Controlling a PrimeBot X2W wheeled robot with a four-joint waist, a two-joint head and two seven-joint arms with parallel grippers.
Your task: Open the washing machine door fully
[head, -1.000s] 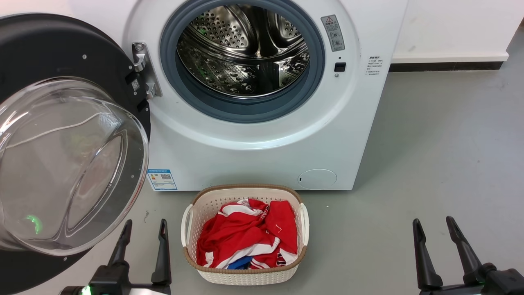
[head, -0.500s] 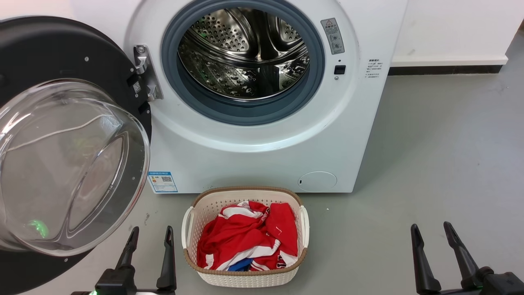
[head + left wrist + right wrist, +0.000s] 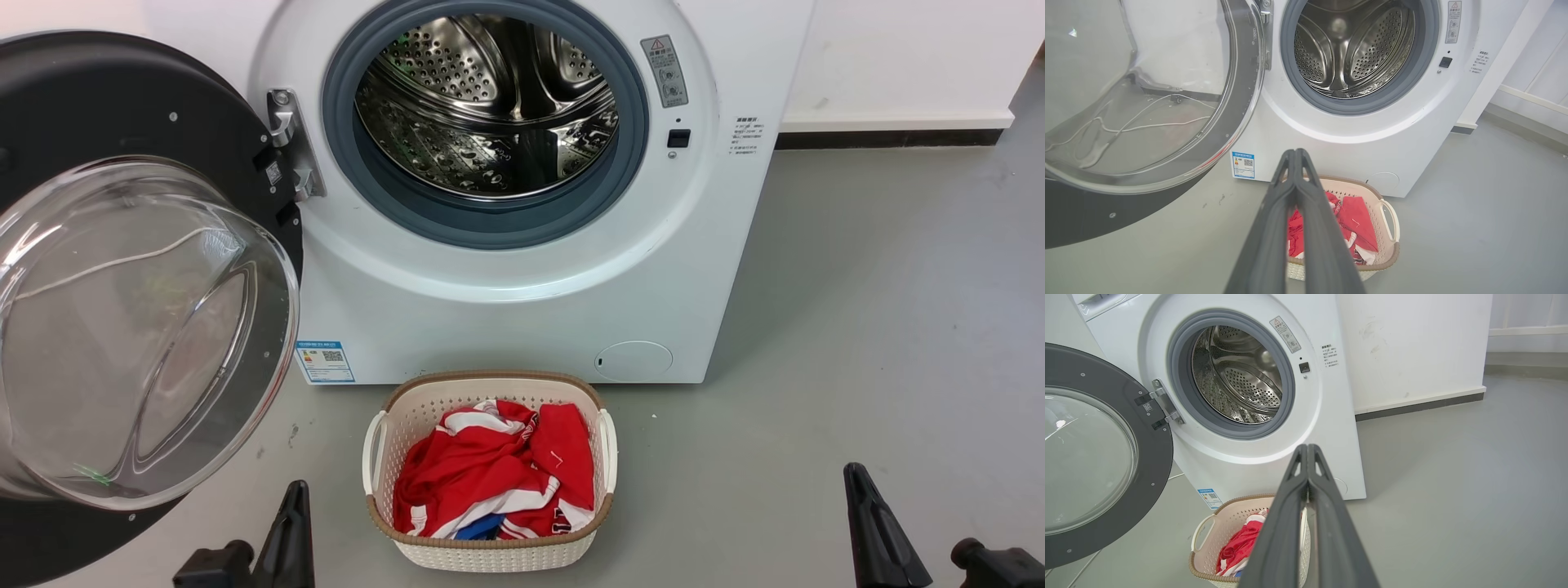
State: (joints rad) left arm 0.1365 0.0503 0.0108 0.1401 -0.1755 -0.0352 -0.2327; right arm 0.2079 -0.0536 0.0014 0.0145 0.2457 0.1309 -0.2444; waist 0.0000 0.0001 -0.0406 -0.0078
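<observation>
The washing machine door (image 3: 98, 90) is swung wide open to the left of the white machine (image 3: 506, 310), with its black ring and clear glass bowl (image 3: 139, 327) facing me. The door also shows in the left wrist view (image 3: 1086, 220) and the right wrist view (image 3: 1155, 465). My left gripper (image 3: 295, 494) sits low at the bottom edge, below the door's right side and apart from it, shut on nothing (image 3: 1294, 153). My right gripper (image 3: 857, 482) is low at the right over bare floor, also shut and holding nothing (image 3: 1306, 448).
The steel drum hole (image 3: 490, 106) with its grey rubber rim stands uncovered. A white wicker basket (image 3: 490, 384) of red and white clothes (image 3: 490, 474) sits on the grey floor in front of the machine, between my grippers. A white wall with a dark skirting (image 3: 890, 135) runs at the right.
Both grippers have gone from open to shut and have sunk lower in the head view. The left one has hardly moved sideways. The door has not moved.
</observation>
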